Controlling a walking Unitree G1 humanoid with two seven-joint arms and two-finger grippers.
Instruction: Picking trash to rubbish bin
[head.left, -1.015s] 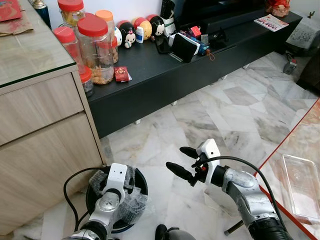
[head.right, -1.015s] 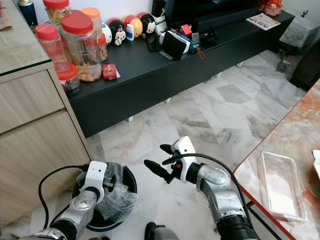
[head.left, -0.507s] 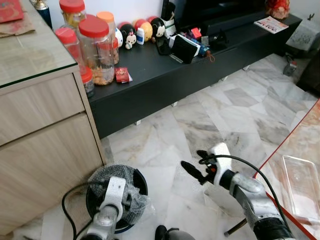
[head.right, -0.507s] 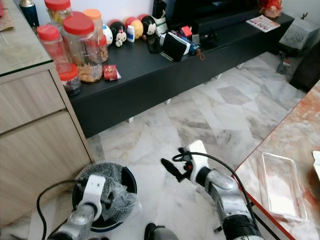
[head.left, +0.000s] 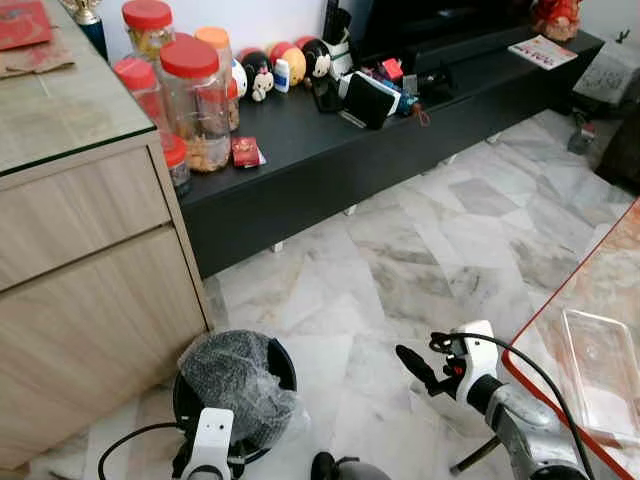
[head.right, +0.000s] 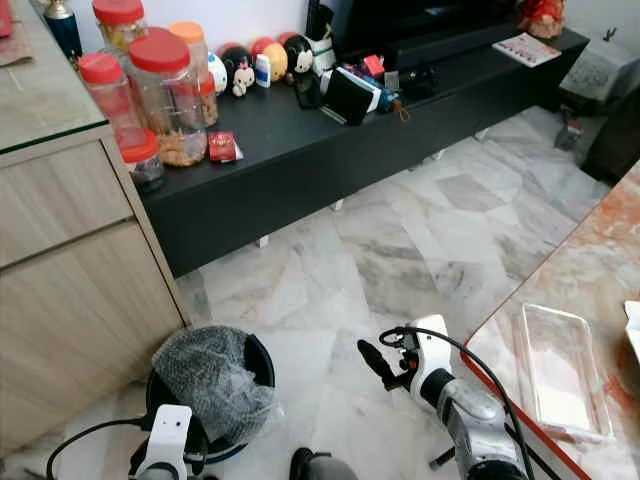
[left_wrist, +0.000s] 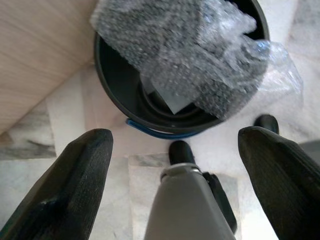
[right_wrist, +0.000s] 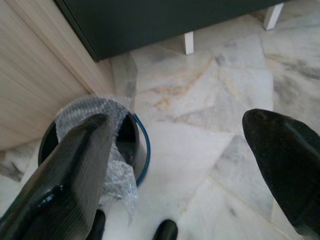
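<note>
Bubble wrap lodged in rubbish bin at lower left of frame, one corner spilling over rim; left hand and right hand both spread wide, empty; deposit judged essentially complete.

I see clear, crinkly bubble wrap spilling over the smooth black plastic bin just ahead of my left gripper, whose fingers look matt black and rubbery. Beyond the right gripper, the floor is glossy veined marble. Beside the bin stands a matt wood-grain cabinet with a glass top.
</note>
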